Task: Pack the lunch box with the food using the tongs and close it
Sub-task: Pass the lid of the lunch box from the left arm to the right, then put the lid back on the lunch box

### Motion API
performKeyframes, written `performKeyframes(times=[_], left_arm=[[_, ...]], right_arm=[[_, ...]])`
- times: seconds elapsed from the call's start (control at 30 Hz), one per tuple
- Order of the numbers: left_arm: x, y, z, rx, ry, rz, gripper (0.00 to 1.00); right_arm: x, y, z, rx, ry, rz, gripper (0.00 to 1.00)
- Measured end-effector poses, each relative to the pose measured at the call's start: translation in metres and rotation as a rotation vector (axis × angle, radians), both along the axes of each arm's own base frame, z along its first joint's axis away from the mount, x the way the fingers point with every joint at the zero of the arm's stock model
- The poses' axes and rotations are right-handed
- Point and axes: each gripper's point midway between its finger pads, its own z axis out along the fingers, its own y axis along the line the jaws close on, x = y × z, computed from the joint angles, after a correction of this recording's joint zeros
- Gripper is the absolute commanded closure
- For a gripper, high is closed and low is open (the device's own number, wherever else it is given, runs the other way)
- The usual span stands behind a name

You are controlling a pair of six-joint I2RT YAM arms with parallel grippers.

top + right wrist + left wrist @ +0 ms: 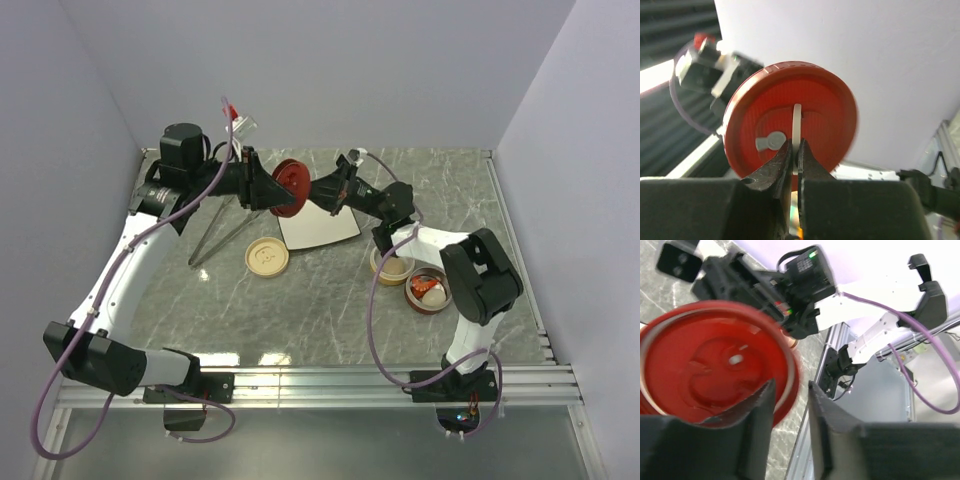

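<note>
Tongs [222, 242] lie beside plate [320, 230], red lid [290, 186] apparently overhanging it.

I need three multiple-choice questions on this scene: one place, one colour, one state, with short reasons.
1. Where do the tongs lie? A on the table, left of the white plate; B on the plate; C in a bowl.
2. What colour is the raised lid? A beige; B red; C blue.
3. How are the right fingers? A wide open; B shut on the lid's white strap; C hidden.
Answers: A, the top view shows them there; B, both wrist views show red; B, the fingers pinch the strap.
</note>
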Motion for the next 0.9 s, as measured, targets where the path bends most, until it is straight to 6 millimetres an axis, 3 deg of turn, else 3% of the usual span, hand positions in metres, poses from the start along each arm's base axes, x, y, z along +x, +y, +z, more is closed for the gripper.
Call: performKeyframes(times=[0.13,0.3,0.47,0.5,0.6,0.73,0.9], left_arm=[[-0.002,0.005,0.000,0.001,0.001,0.032,0.51],[0.004,0.024,-0.002,-0.014,0.024,0.117,0.39],[0.015,0.041,0.000,-0.014,0.018,0.209,0.23],[0.015,0.042,0.001,-0.011,0.008,0.220,0.16],[0.016,0.047,0.002,0.010,-0.023,0.257,0.07],[0.019,0.055,-0.004,0.062,-0.062,0.311,0.02],[0.021,0.065,-0.007,0.113,-0.108,0.360,0.01]], right_arm=[[-0.020,-0.016,0.024,-0.018,-0.162,0.001,1.00],[-0.052,-0.053,0.069,-0.100,-0.512,-0.079,1.00],[-0.061,-0.069,0.077,-0.336,-0.749,-0.172,1.00],[-0.062,-0.072,0.075,-0.394,-0.792,-0.184,1.00],[-0.063,-0.085,0.062,-0.575,-0.888,-0.204,1.00],[-0.063,-0.115,0.035,-0.847,-0.962,-0.227,1.00],[-0.082,-0.173,-0.016,-1.193,-1.023,-0.172,1.00]])
